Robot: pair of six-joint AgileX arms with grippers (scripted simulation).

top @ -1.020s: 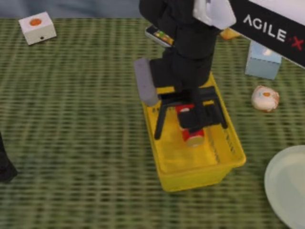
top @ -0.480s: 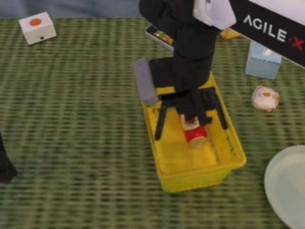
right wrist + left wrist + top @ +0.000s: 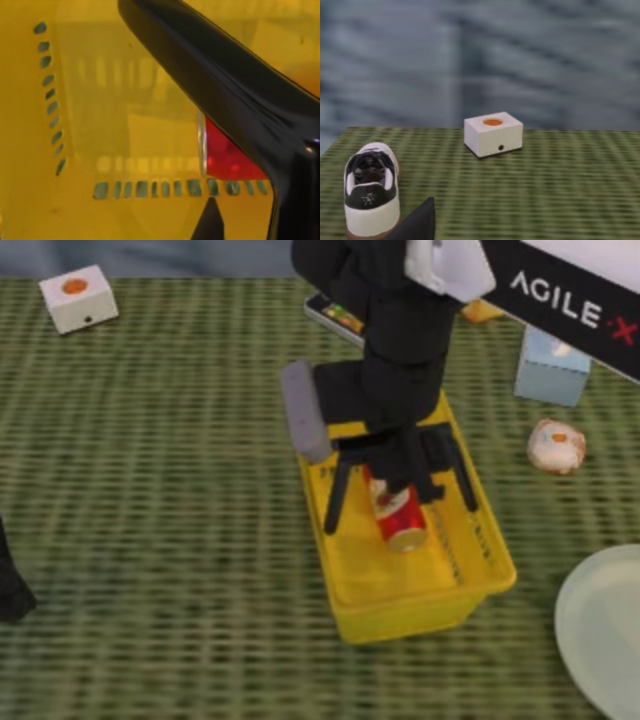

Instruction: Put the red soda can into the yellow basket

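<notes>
The red soda can (image 3: 400, 520) lies tilted on its side on the floor of the yellow basket (image 3: 420, 610), silver top toward the table's front. My right gripper (image 3: 402, 483) hangs open just above the can's rear end. In the right wrist view the can (image 3: 230, 157) shows past one of my black gripper fingers, with the basket's slotted wall (image 3: 100, 125) all around. My left arm (image 3: 10, 585) is parked at the table's left edge, its gripper open and empty, one fingertip (image 3: 422, 220) showing.
My grey right wrist camera shows at the basket's back-left corner. A phone (image 3: 330, 312) and a light blue box (image 3: 552, 365) lie behind, a round white-orange object (image 3: 556, 445) and a white plate (image 3: 605, 630) to the right. A white box (image 3: 78, 297) sits far left, near a shoe (image 3: 370, 187).
The right gripper has let go of the can. The can dropped from the fingers and now lies tilted on the basket floor. The left arm has not moved.
</notes>
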